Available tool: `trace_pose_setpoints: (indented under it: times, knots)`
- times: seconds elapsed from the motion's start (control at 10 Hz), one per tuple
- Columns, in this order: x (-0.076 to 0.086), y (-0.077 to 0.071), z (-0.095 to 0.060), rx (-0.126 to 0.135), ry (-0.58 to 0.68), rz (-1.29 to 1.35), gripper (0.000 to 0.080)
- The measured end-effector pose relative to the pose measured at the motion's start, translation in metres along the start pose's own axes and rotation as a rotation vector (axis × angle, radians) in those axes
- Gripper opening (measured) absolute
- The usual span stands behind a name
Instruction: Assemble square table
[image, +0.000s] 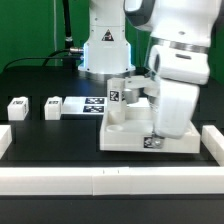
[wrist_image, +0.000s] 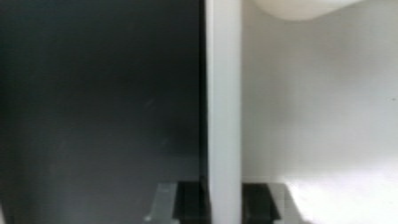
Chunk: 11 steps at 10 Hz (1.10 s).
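fingers (wrist_image: 189, 205) clamp the thin rim of the square table (image: 125, 137) near its black-and-white tag (image: 153, 142).

Legs (image: 17, 107) lie to the exterior view's left of slab (image: 125, 135).

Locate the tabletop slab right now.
In the exterior view the tabletop slab lies toward the exterior view's right, just behind the front rail, next to the marker board, the gripper on its edge.

The end effector (wrist_image: 226, 200) is blurred and cut off by the picture's edge.
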<state>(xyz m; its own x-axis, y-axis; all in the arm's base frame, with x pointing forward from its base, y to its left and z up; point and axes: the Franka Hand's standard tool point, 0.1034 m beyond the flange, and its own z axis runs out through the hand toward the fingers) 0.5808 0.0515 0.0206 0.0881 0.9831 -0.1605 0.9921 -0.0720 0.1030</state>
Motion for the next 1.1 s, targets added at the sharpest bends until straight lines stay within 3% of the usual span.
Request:
trace_pose_setpoints:
  times: [0.4, 0.5, 0.6, 0.8, 1.1]
  knots:
    - [-0.005, -0.001, 0.002, 0.001, -0.012, -0.074, 0.006]
    - [0.001, 0.004, 0.002, 0.004, -0.013, -0.077, 0.006]
    - [0.006, 0.013, 0.0, 0.012, -0.02, -0.083, 0.006]
    - [0.014, 0.036, -0.006, 0.002, -0.027, -0.086, 0.006]
    - [0.021, 0.057, -0.01, 0.004, -0.045, -0.106, 0.006]
